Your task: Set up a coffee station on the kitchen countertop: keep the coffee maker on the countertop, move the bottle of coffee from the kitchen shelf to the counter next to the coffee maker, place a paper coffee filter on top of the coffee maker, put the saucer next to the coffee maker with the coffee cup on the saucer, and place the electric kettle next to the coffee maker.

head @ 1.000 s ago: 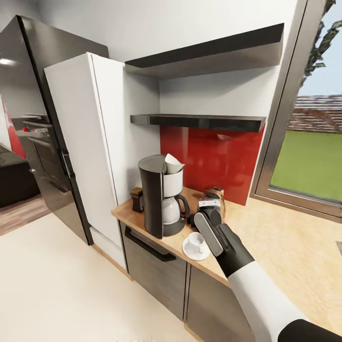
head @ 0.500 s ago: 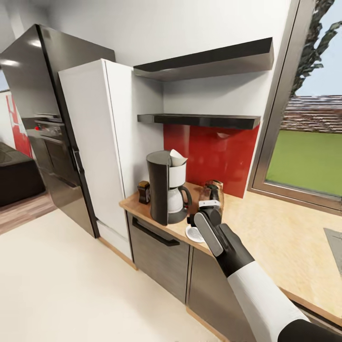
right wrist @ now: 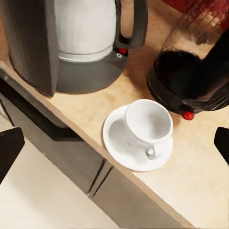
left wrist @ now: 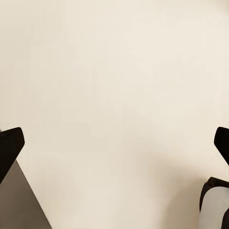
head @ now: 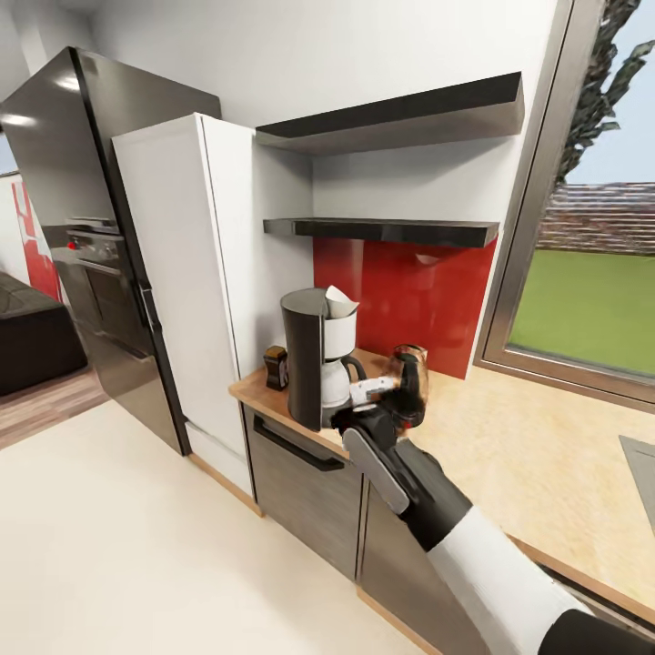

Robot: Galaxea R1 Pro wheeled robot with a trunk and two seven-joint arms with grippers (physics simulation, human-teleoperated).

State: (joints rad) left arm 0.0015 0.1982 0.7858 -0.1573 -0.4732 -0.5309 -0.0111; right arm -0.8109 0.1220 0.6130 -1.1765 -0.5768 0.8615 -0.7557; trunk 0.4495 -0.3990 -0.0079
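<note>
Right pincer [head: 350, 417] over wooden countertop [right wrist: 200, 171]

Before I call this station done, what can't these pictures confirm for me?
- Head view: the right arm covers the saucer and coffee cup; they show on the right wrist view.
- Head view: the bottle of coffee is small, its label unreadable.
- Head view: the electric kettle base hides behind the right end effector.
- Right wrist view: the coffee maker top and its paper coffee filter are cut off.
- Left wrist view: only fingertips over pale floor.
</note>
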